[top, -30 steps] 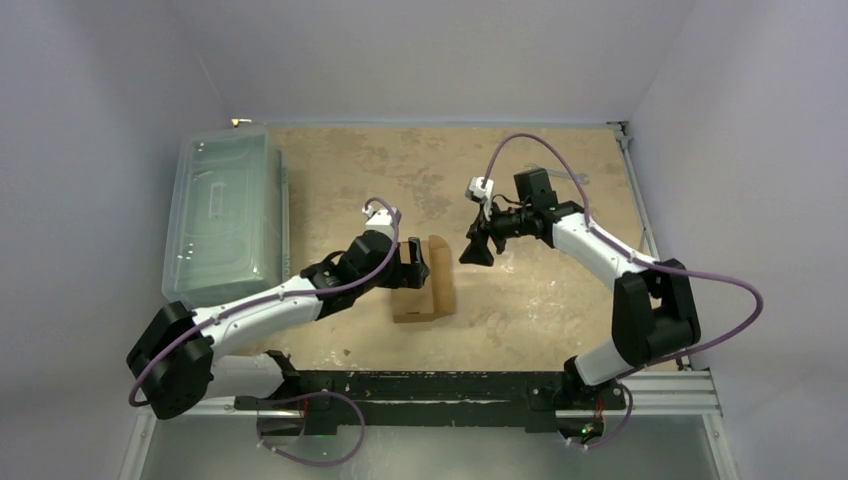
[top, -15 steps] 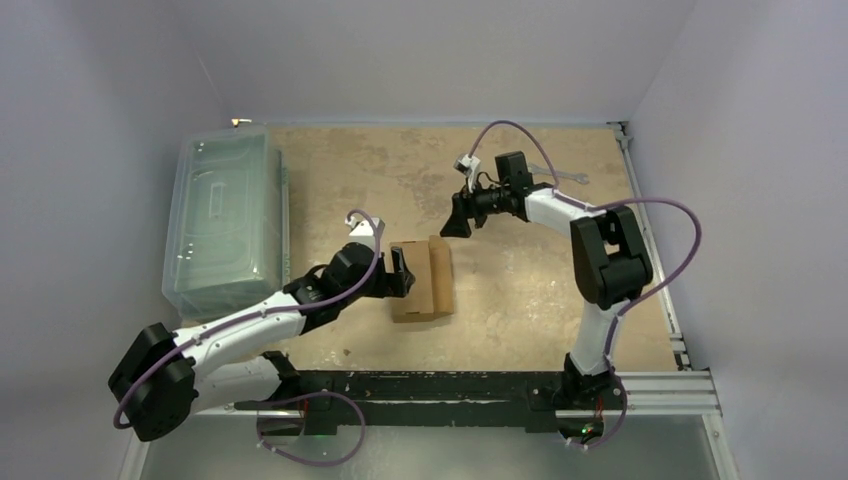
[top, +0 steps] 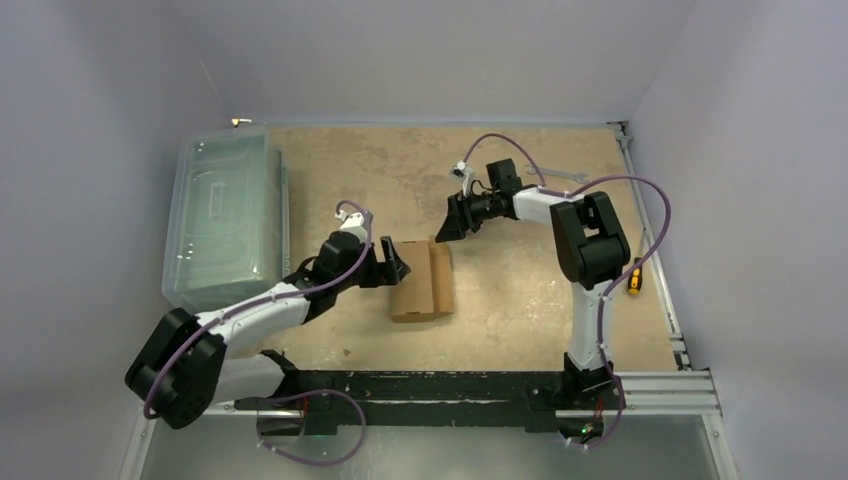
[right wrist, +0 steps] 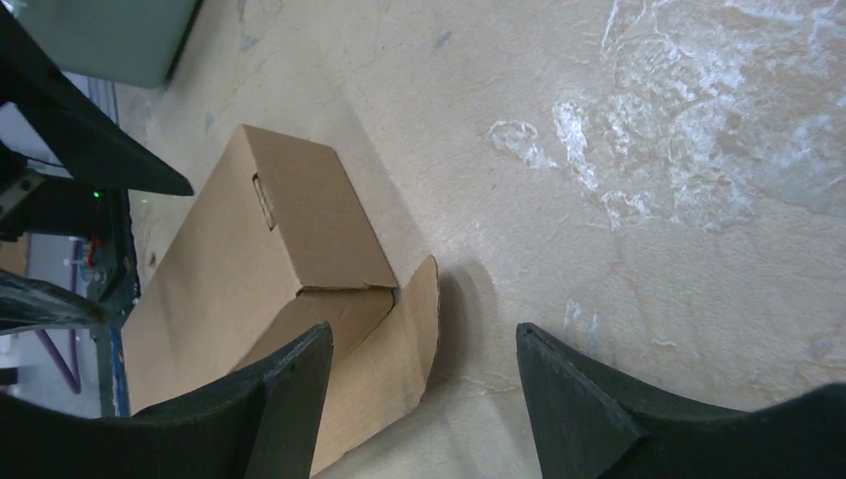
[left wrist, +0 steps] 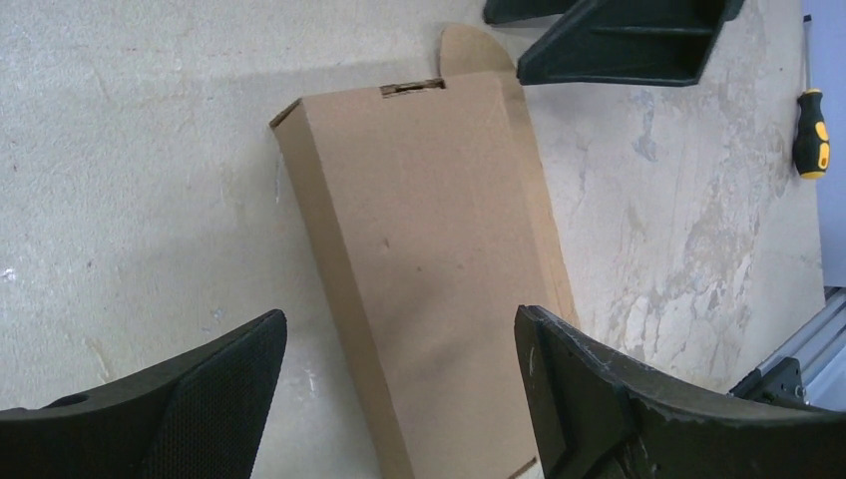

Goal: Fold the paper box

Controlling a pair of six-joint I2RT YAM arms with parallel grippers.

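A robotics lab cell: plain walls [top: 420, 60] enclose a scuffed table [top: 520, 290] and aluminium mounting rail [top: 660, 393].

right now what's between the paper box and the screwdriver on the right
Only bare, stained tabletop lies between the paper box and the screwdriver, as the left wrist view shows. In the top external view the right arm crosses above it.

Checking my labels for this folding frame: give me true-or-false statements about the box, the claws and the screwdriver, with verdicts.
The paper box lies on the table, gripped by neither the left claw nor the right claw. True.
Both claws are shut. False: both stand open.
A flap sticks out at the box's far end. True.
The screwdriver lies on top of the box. False: it lies on the table near its right edge.
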